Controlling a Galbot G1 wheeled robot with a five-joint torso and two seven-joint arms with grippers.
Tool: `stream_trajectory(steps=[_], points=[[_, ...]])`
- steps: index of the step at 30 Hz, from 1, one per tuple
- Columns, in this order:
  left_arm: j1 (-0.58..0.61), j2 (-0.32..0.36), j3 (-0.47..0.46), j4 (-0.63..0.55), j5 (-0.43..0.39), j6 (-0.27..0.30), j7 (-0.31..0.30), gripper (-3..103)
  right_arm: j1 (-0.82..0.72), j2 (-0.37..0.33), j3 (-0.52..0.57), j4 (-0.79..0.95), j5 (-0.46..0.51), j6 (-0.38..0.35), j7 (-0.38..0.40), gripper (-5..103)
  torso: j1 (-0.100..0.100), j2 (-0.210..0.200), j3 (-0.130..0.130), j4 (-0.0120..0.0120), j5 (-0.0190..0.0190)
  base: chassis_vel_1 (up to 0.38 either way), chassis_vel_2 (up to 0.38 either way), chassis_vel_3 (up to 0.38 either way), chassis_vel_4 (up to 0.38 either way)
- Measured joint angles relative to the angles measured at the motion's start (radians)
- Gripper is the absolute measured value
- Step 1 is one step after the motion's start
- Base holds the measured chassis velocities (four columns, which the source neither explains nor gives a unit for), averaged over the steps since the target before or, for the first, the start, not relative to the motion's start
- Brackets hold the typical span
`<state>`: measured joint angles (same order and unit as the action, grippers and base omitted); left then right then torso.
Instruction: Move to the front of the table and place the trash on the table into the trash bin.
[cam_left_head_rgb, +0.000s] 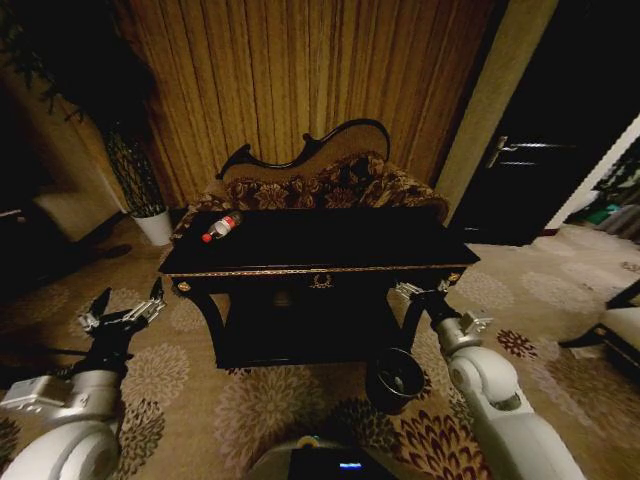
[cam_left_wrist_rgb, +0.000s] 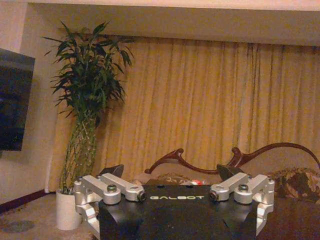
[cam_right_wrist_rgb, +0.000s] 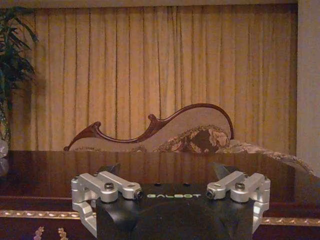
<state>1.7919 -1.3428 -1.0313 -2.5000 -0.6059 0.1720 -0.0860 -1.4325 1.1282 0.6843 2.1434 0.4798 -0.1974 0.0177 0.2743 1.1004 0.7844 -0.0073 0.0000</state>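
The black table (cam_left_head_rgb: 330, 245) with its gold-trimmed front edge stands just ahead of me. The trash I see is a clear plastic bottle (cam_left_head_rgb: 222, 226) with a red label, lying on its side at the table's far left corner. On the carpet by the table's front right leg stands the dark round trash bin (cam_left_head_rgb: 395, 378). My left gripper (cam_left_head_rgb: 128, 296) (cam_left_wrist_rgb: 170, 171) is open, held left of the table well above the height of its top. The right gripper (cam_left_head_rgb: 423, 292) (cam_right_wrist_rgb: 167, 169) is open at the front right corner, facing the tabletop (cam_right_wrist_rgb: 150, 162), with nothing between its fingers.
A floral sofa (cam_left_head_rgb: 330, 180) with a curved dark frame sits right behind the table. A tall plant in a white pot (cam_left_head_rgb: 155, 226) stands at the back left. A dark door (cam_left_head_rgb: 540, 150) is at the right, a chair (cam_left_head_rgb: 620, 330) at the right edge.
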Motion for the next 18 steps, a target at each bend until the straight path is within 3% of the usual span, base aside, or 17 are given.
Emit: stream_trajectory(steps=[18], points=[[-0.004,-0.002,0.004,0.000,0.006,0.000,0.000,100,0.002,0.000,-0.018,-0.003,-0.002,0.002,-0.002,100,0.000,0.000,0.000,0.0000,0.0000,-0.088,0.082,0.085,-0.085]])
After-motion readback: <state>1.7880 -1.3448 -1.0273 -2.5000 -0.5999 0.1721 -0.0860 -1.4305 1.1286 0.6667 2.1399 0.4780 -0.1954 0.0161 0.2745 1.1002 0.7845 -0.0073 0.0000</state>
